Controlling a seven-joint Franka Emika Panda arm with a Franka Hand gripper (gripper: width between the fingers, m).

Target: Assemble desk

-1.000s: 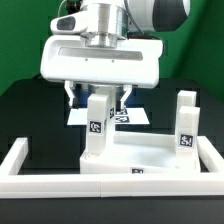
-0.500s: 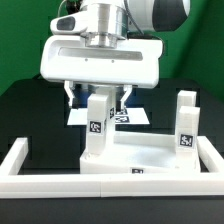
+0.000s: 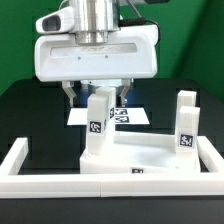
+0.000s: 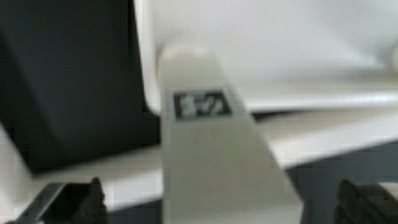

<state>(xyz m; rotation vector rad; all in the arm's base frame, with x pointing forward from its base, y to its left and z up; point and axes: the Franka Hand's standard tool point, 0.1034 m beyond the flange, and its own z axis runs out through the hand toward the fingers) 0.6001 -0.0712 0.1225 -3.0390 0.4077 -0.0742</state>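
The white desk top (image 3: 150, 160) lies flat inside the border bars. Two block legs stand upright at their corners on the exterior view's left, and two more legs stand at the right. My gripper (image 3: 96, 97) hangs open straight over one left leg, one finger (image 3: 70, 95) on each side of the leg's upper end, apart from it. In the wrist view that tagged leg (image 4: 210, 130) rises between the two dark fingertips (image 4: 71, 200) of the gripper (image 4: 222, 205), with gaps on both sides. Nothing is gripped.
Long white bars (image 3: 20, 160) frame the work area on the near side and both flanks. The marker board (image 3: 134, 117) lies on the black table behind the left legs.
The hand has risen a little above the leg. The jaws stay open, and the legs and the desk top have not moved.
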